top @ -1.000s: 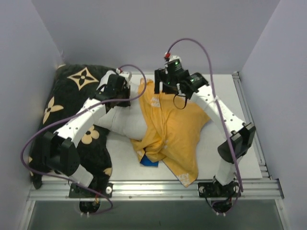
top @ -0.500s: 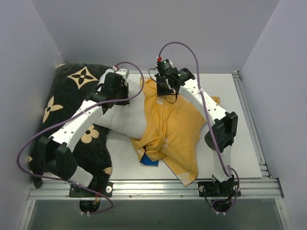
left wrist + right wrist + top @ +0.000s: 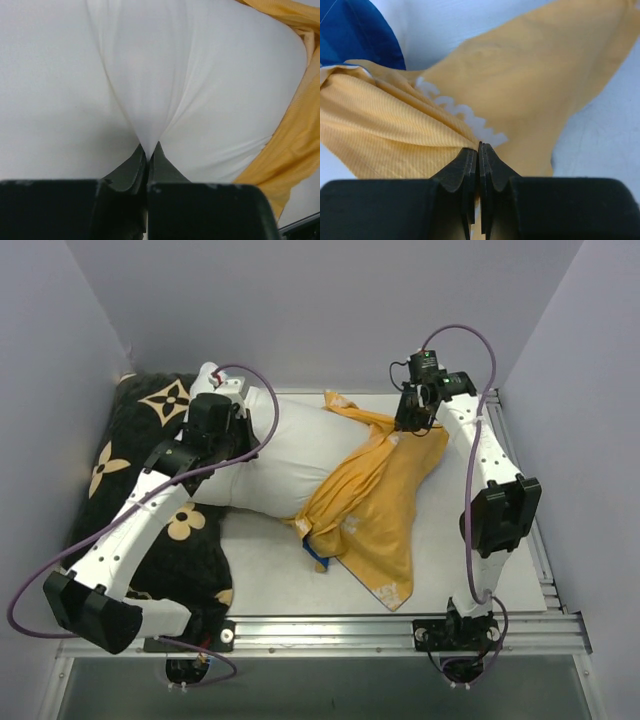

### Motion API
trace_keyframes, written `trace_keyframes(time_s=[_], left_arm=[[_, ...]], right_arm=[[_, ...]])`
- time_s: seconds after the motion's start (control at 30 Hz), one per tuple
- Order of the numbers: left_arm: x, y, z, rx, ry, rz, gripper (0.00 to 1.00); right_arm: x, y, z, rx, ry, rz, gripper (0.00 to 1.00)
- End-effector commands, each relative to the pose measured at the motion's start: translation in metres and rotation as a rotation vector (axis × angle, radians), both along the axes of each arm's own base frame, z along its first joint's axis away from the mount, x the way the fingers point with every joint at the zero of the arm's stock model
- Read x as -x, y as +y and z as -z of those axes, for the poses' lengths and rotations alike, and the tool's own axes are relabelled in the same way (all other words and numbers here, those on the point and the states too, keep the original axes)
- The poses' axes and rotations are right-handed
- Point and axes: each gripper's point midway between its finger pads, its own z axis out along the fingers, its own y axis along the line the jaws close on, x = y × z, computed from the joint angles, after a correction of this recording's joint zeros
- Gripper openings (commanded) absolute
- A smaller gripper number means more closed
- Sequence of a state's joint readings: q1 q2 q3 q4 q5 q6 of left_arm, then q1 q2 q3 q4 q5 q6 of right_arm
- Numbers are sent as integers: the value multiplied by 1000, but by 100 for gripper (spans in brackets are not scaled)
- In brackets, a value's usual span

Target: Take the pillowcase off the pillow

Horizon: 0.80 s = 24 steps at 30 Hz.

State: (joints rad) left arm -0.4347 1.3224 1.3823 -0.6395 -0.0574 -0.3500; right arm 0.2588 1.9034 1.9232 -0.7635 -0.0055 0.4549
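Compared with a second ago, the right gripper [image 3: 480, 148] has swung toward the far right, dragging the pillowcase [image 3: 385, 495] with it. Much more of the white pillow [image 3: 295, 450] now lies bare, with only its right end covered. The left gripper [image 3: 148, 149] pinches the pillow's left end, beside the black pillow [image 3: 150, 405]. Both grippers are clamped tight on cloth. The white lettering [image 3: 465, 116] on the orange cloth is illegible.

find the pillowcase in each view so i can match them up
top external: pillowcase, orange-yellow, centre right, from the right gripper toward the near edge.
left wrist: orange strip down the right edge.
right wrist: fills most of the frame, pinched at bottom centre; blue side top left.
shared landmark: the white pillow, left of the pillowcase in top and left wrist views.
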Motion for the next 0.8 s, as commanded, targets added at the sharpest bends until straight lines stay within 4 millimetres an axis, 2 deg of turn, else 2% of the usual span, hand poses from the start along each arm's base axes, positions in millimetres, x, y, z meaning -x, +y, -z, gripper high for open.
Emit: trace_keyframes(time_s=[0.0, 0.1, 0.13, 0.17, 0.23, 0.3, 0.33, 0.37, 0.4, 0.43, 0.47, 0.5, 0.53, 0.57, 0.63, 0.67, 0.7, 0.73, 0.77], left_arm=[[13, 60, -68, -6, -167, -184, 0], [18, 67, -83, -3, -207, -207, 0], [17, 69, -86, -8, -212, -217, 0], [13, 69, -83, -15, -203, -220, 0], [7, 67, -85, -12, -204, -223, 0], [-6, 63, -77, -23, -189, -233, 0], [-11, 62, -78, -22, -191, -239, 0], [-19, 59, -71, -30, -175, -240, 0], [-23, 61, -69, -40, -172, -251, 0], [-29, 60, -67, -48, -165, -257, 0], [-32, 61, -66, -58, -164, -266, 0], [-34, 62, -64, -74, -163, -267, 0], [-37, 63, -63, -82, -159, -270, 0], [-39, 63, -60, -90, -150, -273, 0], [-41, 61, -57, -89, -142, -270, 0], [-41, 60, -55, -88, -137, -266, 0], [-42, 59, -57, -84, -139, -265, 0], [-42, 59, -57, -81, -140, -265, 0], [-42, 58, -56, -83, -136, -264, 0]], right_arm=[[-12, -98, -17, 136, -65, 246, 0], [-16, -117, -13, 86, -53, 297, 0], [-18, -118, -13, 74, -56, 298, 0], [-18, -117, -13, 64, -56, 296, 0], [-17, -99, -23, 20, -82, 241, 0], [-7, -78, -22, 34, -82, 182, 14], [1, -53, -33, 53, -118, 97, 22], [7, -45, -38, 85, -133, 77, 37], [16, -38, -31, 105, -121, 55, 46], [28, -21, -45, 90, -165, 12, 53], [34, -16, -48, 89, -183, -5, 64], [45, -16, -38, 103, -167, -12, 69], [55, -13, -56, 83, -226, -21, 73], [65, -4, -58, 65, -237, -46, 77], [91, 8, -64, 59, -276, -100, 79], [109, 29, -63, 72, -290, -170, 82], [120, 36, -62, 80, -298, -191, 82], [136, 38, -51, 91, -290, -205, 82], [156, 64, -48, 60, -294, -262, 82]])
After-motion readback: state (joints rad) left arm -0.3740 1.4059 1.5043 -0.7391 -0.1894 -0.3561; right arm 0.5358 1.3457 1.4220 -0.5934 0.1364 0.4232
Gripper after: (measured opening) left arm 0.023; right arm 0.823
